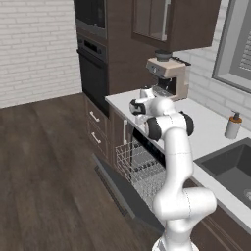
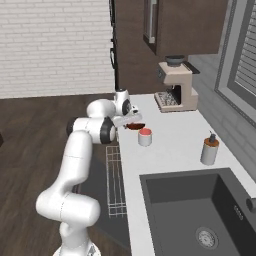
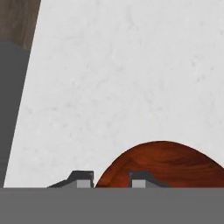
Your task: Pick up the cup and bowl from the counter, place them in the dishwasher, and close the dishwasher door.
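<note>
Jaws point(image 3: 112, 179) straddle the near rim of the bowl point(image 3: 166, 164), one fingertip point(image 3: 83, 178) outside the wall and the other over the reddish-brown inside; they look narrowed onto that rim, though whether they have truly pinched it I cannot tell. Going left to right in the right base view: the pulled-out wire rack point(image 2: 116, 182) of the open dishwasher point(image 2: 97, 192) hangs below the tabletop point(image 2: 172, 142) edge, then the hand over the bowl at that edge, then the cup point(image 2: 145, 137) just beside the bowl, then the soap bottle point(image 2: 210, 150) well apart towards the window. My worry is the grip: a thin rim held at one side lets a shallow bowl swing or slip when lifted, and being so near the edge it could drop to the floor instead of the rack. A sideways drag might also knock the cup. Counted: one bowl, one cup, one soap bottle, one coffee machine point(image 2: 176, 86), one sink point(image 2: 200, 210).
</note>
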